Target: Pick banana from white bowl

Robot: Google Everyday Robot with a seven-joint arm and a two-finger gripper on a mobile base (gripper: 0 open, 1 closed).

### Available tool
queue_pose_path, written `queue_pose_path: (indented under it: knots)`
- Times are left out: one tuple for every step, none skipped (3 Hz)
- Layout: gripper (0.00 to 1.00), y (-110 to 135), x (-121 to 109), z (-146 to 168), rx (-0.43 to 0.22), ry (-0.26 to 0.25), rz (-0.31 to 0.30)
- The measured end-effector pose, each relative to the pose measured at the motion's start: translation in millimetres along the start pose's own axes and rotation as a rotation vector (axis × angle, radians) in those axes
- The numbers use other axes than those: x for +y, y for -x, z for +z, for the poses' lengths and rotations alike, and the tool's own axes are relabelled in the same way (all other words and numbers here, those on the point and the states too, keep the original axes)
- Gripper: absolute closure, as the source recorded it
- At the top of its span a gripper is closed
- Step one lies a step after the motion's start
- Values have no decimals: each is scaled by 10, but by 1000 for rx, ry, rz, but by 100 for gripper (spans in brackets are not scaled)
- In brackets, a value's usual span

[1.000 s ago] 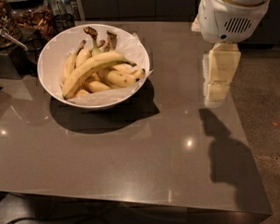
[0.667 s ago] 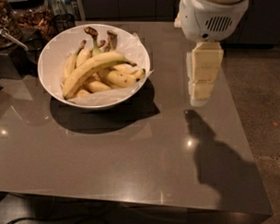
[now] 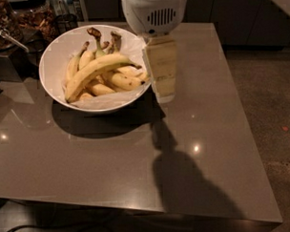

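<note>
The white bowl (image 3: 54,54) stands on the brown table at the back left, lined with crinkled white paper. Several bananas lie in it. The banana (image 3: 93,72), the longest one, pale yellow and smoothly curved, lies on top and runs from lower left to upper right. My gripper (image 3: 164,91) hangs from its white wrist housing just right of the bowl's right rim, above the table and beside the bananas. It holds nothing that I can see.
The brown table (image 3: 113,157) reaches to a front edge and a right edge, with floor beyond on the right. Dark containers with food and a utensil (image 3: 18,27) stand behind the bowl at the back left.
The gripper has moved left from the table's right side to right beside the bowl's right rim. The bowl and bananas have not moved.
</note>
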State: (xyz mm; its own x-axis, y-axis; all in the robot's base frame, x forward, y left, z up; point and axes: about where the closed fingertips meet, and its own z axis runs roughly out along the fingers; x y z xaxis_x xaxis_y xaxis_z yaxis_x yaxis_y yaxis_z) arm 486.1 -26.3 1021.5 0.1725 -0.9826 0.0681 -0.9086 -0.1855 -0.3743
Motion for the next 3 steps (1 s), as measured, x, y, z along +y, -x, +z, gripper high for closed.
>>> queue_pose_path:
  knots:
    - [0,51,-62,-70,-13,-39,-4]
    - [0,138,-143,8,-61,-24,11]
    - [0,374,-421,136,-94,-6,2]
